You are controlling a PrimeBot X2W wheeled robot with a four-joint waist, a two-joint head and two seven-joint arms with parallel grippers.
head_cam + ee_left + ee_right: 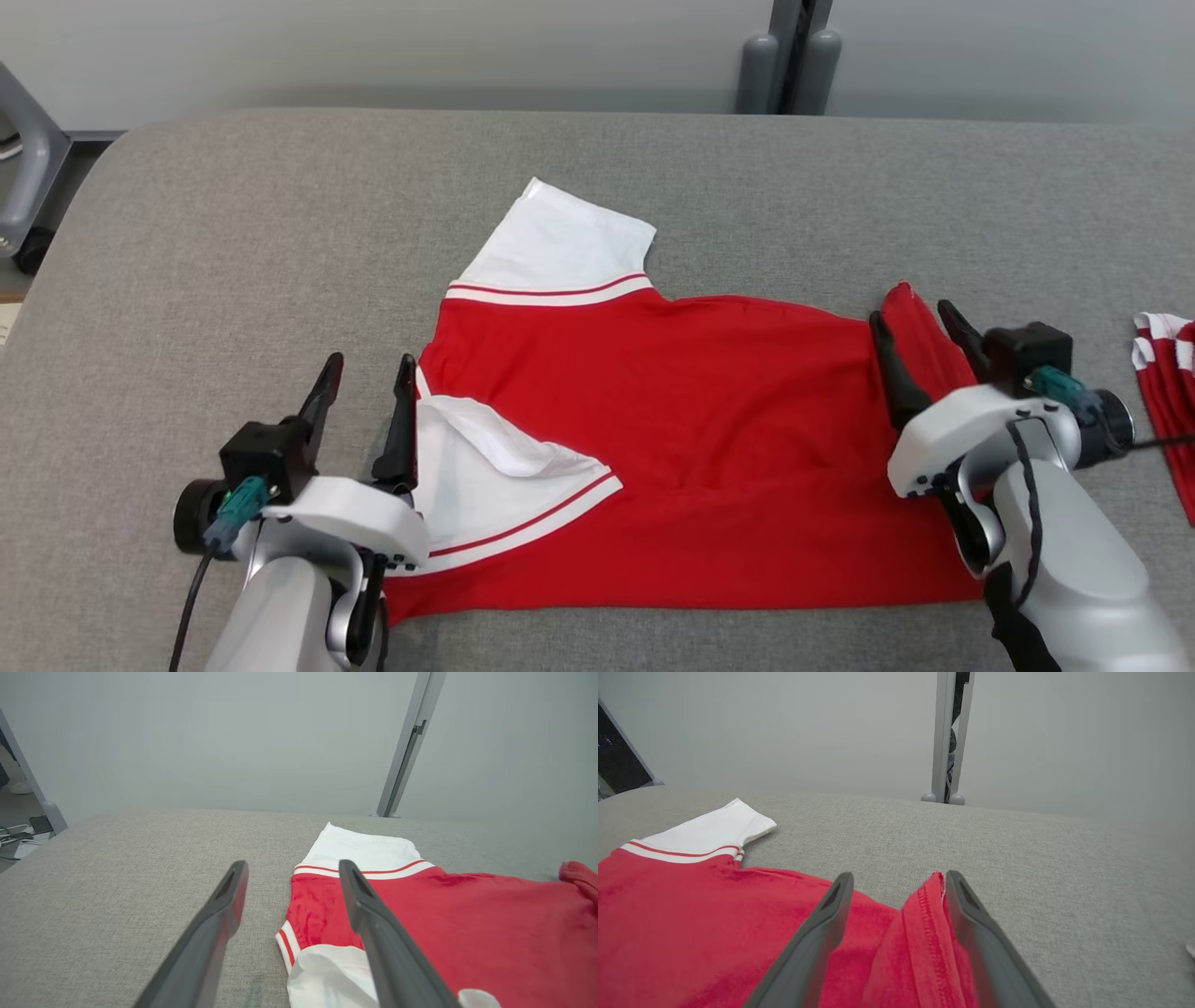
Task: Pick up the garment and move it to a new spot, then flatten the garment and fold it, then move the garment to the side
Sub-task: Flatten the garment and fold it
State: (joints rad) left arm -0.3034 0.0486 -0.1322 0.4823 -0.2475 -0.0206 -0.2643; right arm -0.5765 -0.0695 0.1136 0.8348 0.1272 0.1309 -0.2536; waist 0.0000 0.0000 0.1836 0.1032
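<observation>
The red and white shirt (653,448) lies spread across the middle of the grey surface (233,233). Its far sleeve (560,243) points away from the robot, and its near sleeve (485,467) is turned in over the red body.

The left hand (369,359) stands wide open with nothing in it. One finger is over the shirt's left edge and the other over bare surface. The right hand (913,313) is spread just as wide at the shirt's right end. A raised ridge of hem (931,914) stands loose between its fingers, not pinched.

The shirt looks light, thin and limp. It will likely sag from wherever it is held, crease easily, and drag on the cloth-like surface rather than slide. The stitched hem and the banded sleeve edges seem the firmest places to pinch, one at each end so the cloth hangs evenly.
</observation>
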